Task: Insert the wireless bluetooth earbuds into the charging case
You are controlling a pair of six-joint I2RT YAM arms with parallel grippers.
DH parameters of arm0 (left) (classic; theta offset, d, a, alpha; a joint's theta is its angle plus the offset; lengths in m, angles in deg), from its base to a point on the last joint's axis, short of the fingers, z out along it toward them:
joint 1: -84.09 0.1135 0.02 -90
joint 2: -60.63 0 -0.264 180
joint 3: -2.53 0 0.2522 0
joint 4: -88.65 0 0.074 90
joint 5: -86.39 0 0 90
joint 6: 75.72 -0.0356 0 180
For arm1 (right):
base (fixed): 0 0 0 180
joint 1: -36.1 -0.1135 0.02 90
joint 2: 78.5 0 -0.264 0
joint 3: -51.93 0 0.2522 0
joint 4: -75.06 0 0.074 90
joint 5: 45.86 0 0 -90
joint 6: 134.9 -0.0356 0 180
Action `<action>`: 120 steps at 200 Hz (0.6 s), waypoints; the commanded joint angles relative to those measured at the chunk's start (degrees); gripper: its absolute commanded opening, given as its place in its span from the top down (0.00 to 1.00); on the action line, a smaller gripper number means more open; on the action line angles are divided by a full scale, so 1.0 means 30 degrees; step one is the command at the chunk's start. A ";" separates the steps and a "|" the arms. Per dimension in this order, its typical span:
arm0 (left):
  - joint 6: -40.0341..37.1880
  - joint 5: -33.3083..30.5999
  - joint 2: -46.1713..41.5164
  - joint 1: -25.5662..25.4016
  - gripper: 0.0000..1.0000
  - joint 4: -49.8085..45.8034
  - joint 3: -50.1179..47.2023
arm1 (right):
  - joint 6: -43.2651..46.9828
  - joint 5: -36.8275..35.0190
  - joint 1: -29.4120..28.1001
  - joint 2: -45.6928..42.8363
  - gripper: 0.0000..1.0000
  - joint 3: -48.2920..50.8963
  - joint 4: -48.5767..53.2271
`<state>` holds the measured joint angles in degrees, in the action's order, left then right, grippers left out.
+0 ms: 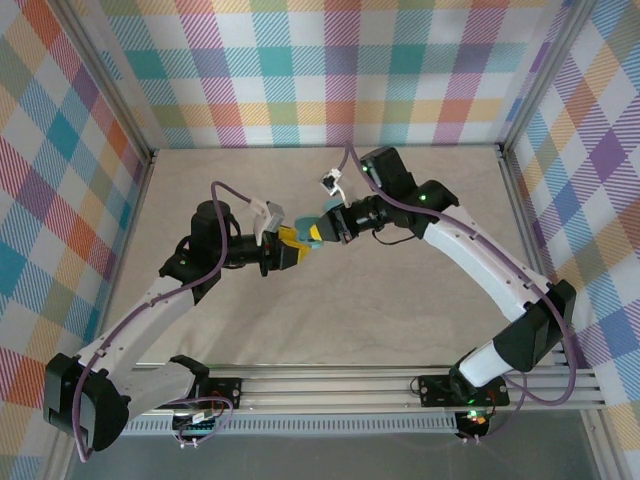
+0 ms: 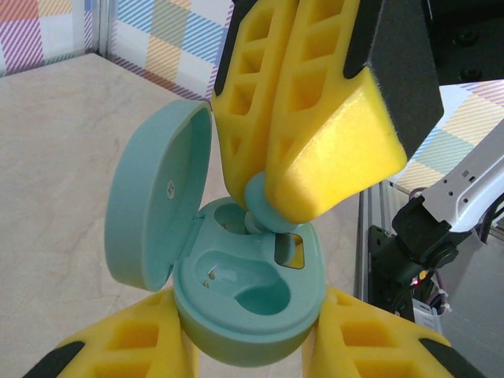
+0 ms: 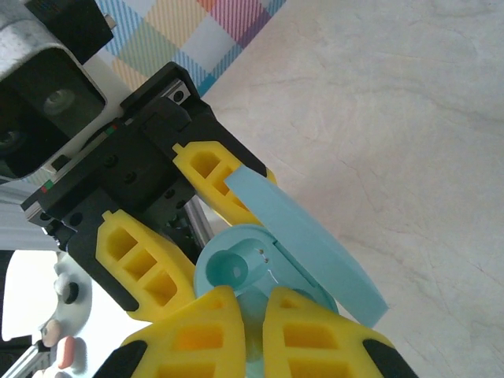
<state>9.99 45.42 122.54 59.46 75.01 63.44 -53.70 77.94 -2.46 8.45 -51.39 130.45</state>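
I am watching the left pincer [image 2: 248,335] clamping the teal charging case [image 2: 252,311] by its base, one yellow finger on either side. The case's lid [image 2: 153,201] is standing open to the left, with the desk [image 2: 55,157] showing behind it. The right pincer [image 2: 272,205] is pointing down from above, its jaws pressed together on one earbud [image 2: 257,206]. The earbud is sitting at the mouth of the case's far well.

I am not making out any readable writing. A small mark [image 2: 171,187] inside the lid is too tiny for me to read. Two gold contact pins [image 2: 209,277] are glinting in the nearer well.

Most of the earbud is hiding behind the right pincer's fingers [image 2: 331,157], so only a rounded teal edge is showing. The rounded bottom edge of the case is showing whole, just inside the bottom of the left wrist view. From above, the case is showing as just a teal speck between the two pincers.
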 commanded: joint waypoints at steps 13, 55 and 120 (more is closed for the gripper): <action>-0.0092 0.0588 -0.0493 0.0034 1.00 0.0905 0.0130 | 0.0039 0.1506 0.0111 0.0450 0.92 0.0204 0.0427; -0.0052 0.0500 -0.0554 0.0019 1.00 0.0943 0.0139 | 0.0393 0.1156 0.0141 0.0632 0.89 0.0278 0.1220; -0.0063 0.0500 -0.0700 0.0034 1.00 0.0897 0.0085 | 0.1380 0.0379 0.0141 0.1013 0.90 -0.0375 0.3127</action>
<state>9.99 45.40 122.38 59.46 73.31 63.31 -51.84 79.89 -2.05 9.68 -51.61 133.27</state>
